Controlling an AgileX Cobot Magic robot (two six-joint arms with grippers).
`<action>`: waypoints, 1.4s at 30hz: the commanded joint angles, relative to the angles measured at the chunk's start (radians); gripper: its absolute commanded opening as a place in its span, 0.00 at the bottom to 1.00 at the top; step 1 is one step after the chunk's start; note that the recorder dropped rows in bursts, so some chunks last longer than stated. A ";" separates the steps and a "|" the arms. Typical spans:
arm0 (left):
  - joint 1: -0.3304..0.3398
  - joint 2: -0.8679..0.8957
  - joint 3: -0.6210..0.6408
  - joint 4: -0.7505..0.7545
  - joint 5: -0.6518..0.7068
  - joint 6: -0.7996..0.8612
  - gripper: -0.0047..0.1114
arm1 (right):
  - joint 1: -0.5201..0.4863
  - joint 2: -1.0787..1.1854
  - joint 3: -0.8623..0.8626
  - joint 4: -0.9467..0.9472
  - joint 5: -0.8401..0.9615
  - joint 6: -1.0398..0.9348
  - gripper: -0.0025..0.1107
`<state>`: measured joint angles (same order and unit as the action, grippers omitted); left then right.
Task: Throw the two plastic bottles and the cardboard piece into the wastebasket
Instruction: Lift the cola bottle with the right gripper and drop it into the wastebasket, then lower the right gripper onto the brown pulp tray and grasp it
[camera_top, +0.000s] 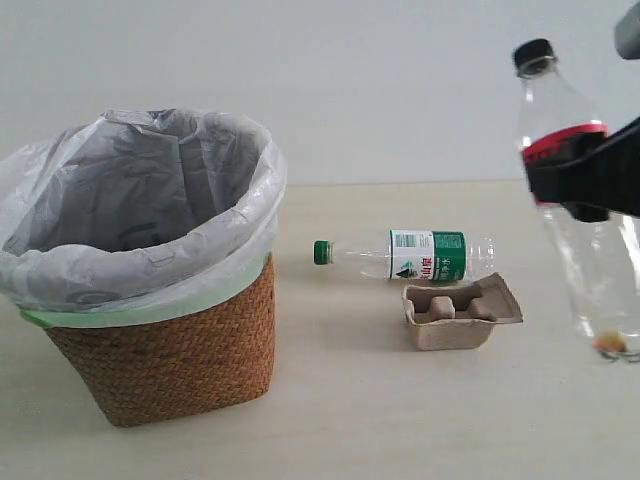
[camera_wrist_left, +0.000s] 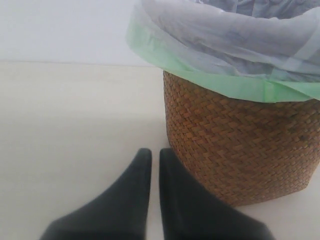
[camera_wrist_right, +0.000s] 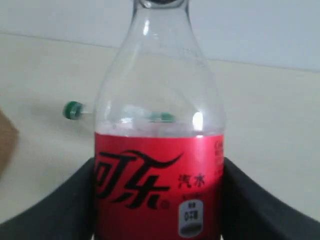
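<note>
My right gripper (camera_top: 585, 175) is shut on the red-label bottle (camera_top: 575, 200), held upright in the air at the far right, black cap up; in the right wrist view its fingers (camera_wrist_right: 65, 205) press the red label of the bottle (camera_wrist_right: 157, 150). The green-cap bottle (camera_top: 410, 255) lies on its side mid-table, cap toward the wastebasket (camera_top: 160, 270). The cardboard piece (camera_top: 460, 312) sits just in front of it. My left gripper (camera_wrist_left: 151, 155) is shut and empty, held well above the table, back from the wastebasket (camera_wrist_left: 240, 140).
The pale table (camera_top: 400, 420) runs to a white wall behind. The basket's white bag liner (camera_top: 150, 200) stands open at the left. Bare tabletop lies between the basket and the cardboard piece.
</note>
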<state>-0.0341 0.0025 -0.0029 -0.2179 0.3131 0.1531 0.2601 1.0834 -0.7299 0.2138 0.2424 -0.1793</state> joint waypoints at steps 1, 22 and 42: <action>0.003 -0.002 0.003 0.002 -0.003 -0.009 0.09 | -0.180 -0.004 -0.007 -0.043 0.089 -0.001 0.03; 0.003 -0.002 0.003 0.002 -0.003 -0.009 0.09 | 0.401 0.481 -1.020 0.268 0.229 0.194 0.55; 0.003 -0.002 0.003 0.002 -0.003 -0.009 0.09 | 0.287 0.554 -1.085 -0.352 0.727 0.390 0.52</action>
<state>-0.0341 0.0025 -0.0029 -0.2179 0.3131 0.1531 0.5911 1.6327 -1.8085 -0.0950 0.8497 0.2893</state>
